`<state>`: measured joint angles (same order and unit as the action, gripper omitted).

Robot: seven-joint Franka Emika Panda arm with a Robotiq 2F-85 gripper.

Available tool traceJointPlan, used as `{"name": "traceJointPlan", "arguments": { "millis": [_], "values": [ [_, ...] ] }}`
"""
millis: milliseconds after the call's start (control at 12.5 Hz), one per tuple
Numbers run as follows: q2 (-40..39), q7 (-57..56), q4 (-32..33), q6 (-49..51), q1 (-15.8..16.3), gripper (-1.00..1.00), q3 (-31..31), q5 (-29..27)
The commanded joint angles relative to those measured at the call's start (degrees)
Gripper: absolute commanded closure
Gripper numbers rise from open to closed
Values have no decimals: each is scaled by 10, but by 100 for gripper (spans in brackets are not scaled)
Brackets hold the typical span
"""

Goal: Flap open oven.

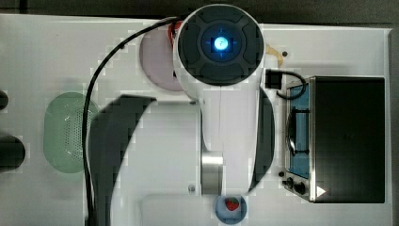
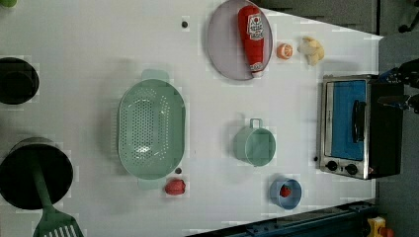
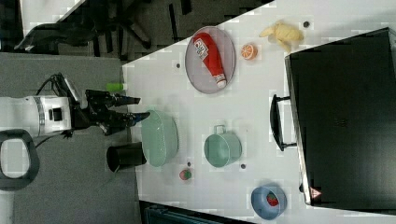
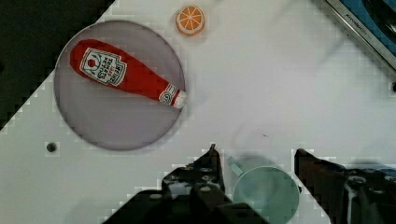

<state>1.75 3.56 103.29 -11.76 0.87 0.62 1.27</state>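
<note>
The oven [image 2: 356,126] stands at the left view's right, a black box with a silver front frame [image 1: 310,141]. Its blue glass door [image 2: 346,118] lies flat against the frame, and the dark bar handle [image 3: 275,123] sticks out from it. Two black knobs [image 2: 341,168] sit beside the door. My gripper [image 3: 134,107] hangs high over the table, apart from the oven. In the wrist view the gripper [image 4: 257,156] is open with nothing between its dark fingers [image 4: 212,165]. A green cup [image 4: 266,191] sits far below them, and the oven's corner [image 4: 369,23] is at the edge.
A grey plate [image 2: 225,54] carries a ketchup bottle [image 2: 253,34], with an orange half [image 2: 284,51] and a yellow fruit [image 2: 312,50] beside it. On the white table stand a green colander [image 2: 150,129], the green cup [image 2: 254,145], a blue bowl [image 2: 285,192] and black pots [image 2: 34,173].
</note>
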Motion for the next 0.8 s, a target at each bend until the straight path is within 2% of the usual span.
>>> {"name": "traceJointPlan", "arguments": {
  "millis": [80,240,480,560,800],
  "values": [
    [209,28,137,73,-15,-59,13,-8],
    [209,28,137,73,-15,-100,13,-8],
    [209,28,137,73,-15,-100,13,-8],
    [209,28,137,73,-15,-90,13,-8],
    [209,28,138,73,-17,-15,14,-7]
  ]
}}
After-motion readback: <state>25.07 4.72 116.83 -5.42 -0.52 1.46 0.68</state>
